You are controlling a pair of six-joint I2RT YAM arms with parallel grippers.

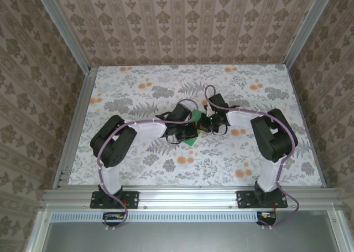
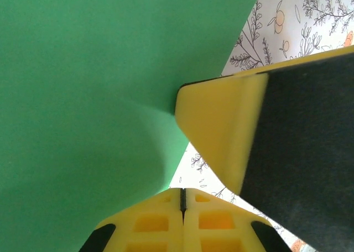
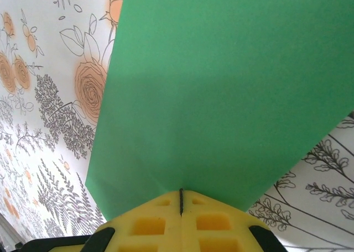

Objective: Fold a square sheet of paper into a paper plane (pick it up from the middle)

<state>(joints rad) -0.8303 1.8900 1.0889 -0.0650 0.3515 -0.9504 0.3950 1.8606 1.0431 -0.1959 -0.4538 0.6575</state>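
Nearest me, an aluminium rail (image 1: 182, 195) runs along the table's edge, with both arm bases bolted to it and purple cables (image 1: 100, 163) looping up the arms. Beyond it lies the table (image 1: 249, 152), printed all over with grey leaves and orange flowers. The left arm (image 1: 113, 144) and right arm (image 1: 271, 136) bend inward and meet over the middle of the table, blocking most of the overhead view there.

The square sheet of paper (image 1: 191, 141) sits at that meeting point, with only slivers of bright green showing between the wrists. The right gripper (image 3: 181, 192) has its yellow jaws pressed together on the sheet's edge, and creases fan out from the pinch. The left gripper (image 2: 182, 192) is also fully closed. The green edge runs just beside its tip, but I cannot tell whether the paper is caught. The other arm's yellow-and-black finger crosses close in front of it.

Farther off, patterned wallpaper walls (image 1: 182, 20) close in the table on three sides.
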